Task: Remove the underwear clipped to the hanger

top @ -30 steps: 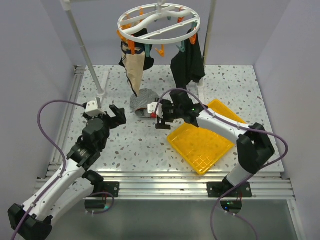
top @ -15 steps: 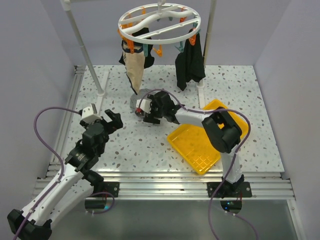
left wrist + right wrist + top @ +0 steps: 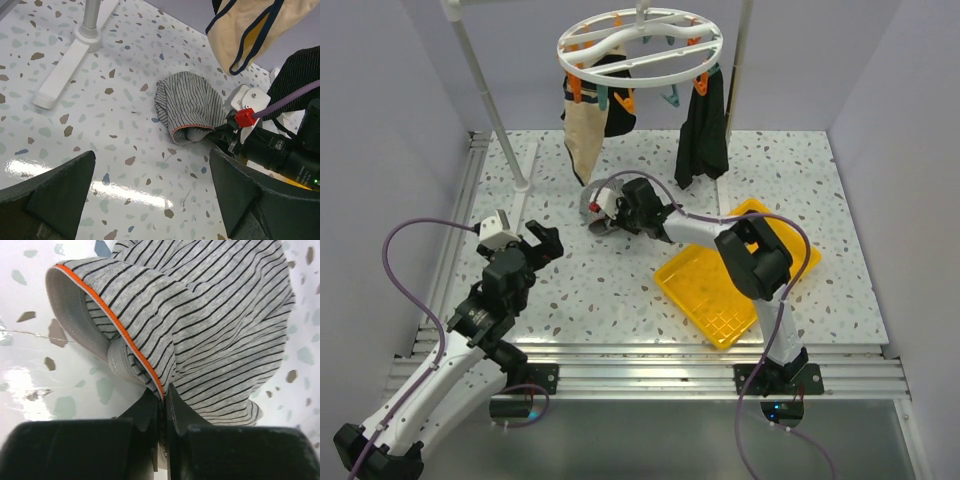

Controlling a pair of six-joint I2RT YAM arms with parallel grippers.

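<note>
The round white hanger (image 3: 640,45) hangs at the back with orange and teal pegs. Clipped to it are a beige underwear (image 3: 582,135), a black one behind it (image 3: 617,108) and a black one at the right (image 3: 703,135). A grey striped underwear (image 3: 594,207) (image 3: 187,107) (image 3: 215,325) lies crumpled on the table below. My right gripper (image 3: 618,215) (image 3: 163,390) (image 3: 220,134) is shut on its orange-trimmed edge. My left gripper (image 3: 546,243) (image 3: 152,160) stands wide open over bare table, left of the striped piece, holding nothing.
A yellow tray (image 3: 720,290) lies at the right, under the right arm. Two white upright poles (image 3: 495,110) (image 3: 735,70) carry the hanger; the left pole's foot (image 3: 65,70) rests on the table. Aluminium rails run along the table's front and left edges.
The right arm stretched back and left to the striped underwear and its jaws shut on the edge. The left arm drew back a little. The hanging garments swung.
</note>
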